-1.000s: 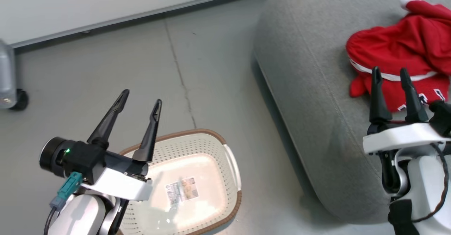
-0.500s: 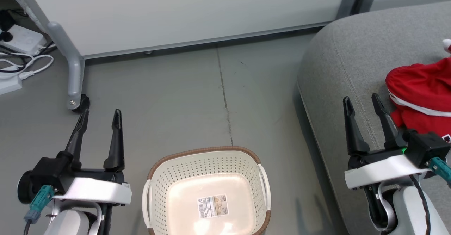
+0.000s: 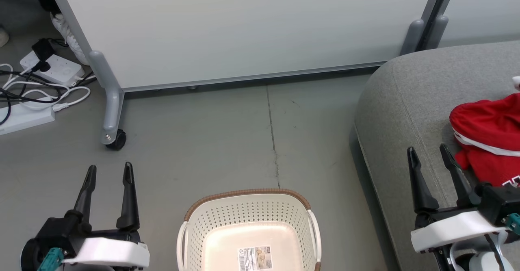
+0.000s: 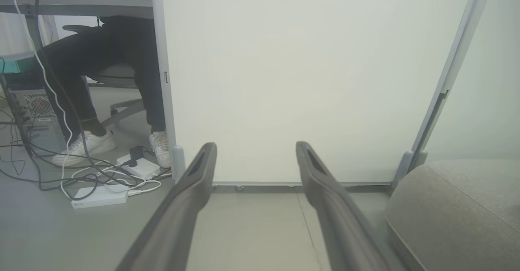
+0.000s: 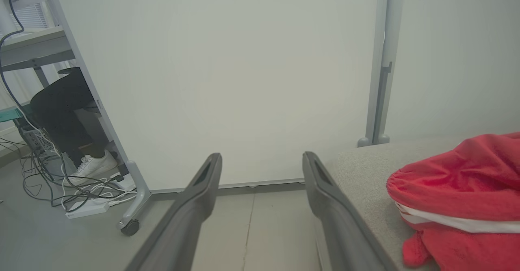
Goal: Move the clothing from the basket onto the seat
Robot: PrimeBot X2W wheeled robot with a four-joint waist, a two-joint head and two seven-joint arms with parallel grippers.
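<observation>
The big grey seat (image 3: pixel 406 100) has the red clothing (image 3: pixel 487 120) lying on it in a heap. The basket (image 3: pixel 248 218) sits on the floor (image 3: pixel 227 141) beside it, and the part I can see holds just a sticker (image 3: pixel 255 258). So the job looks done. The left tool (image 3: pixel 109 169) and the right tool (image 3: pixel 427 151) are both spread wide, holding nothing. It's best to hold them clear of the cloth. The sticker's print is too small to read.

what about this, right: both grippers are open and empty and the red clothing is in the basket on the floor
One error: the clothing lies on the seat, not in the basket, as the head view shows. The left gripper and right gripper are open and empty, and the basket is on the floor.
</observation>
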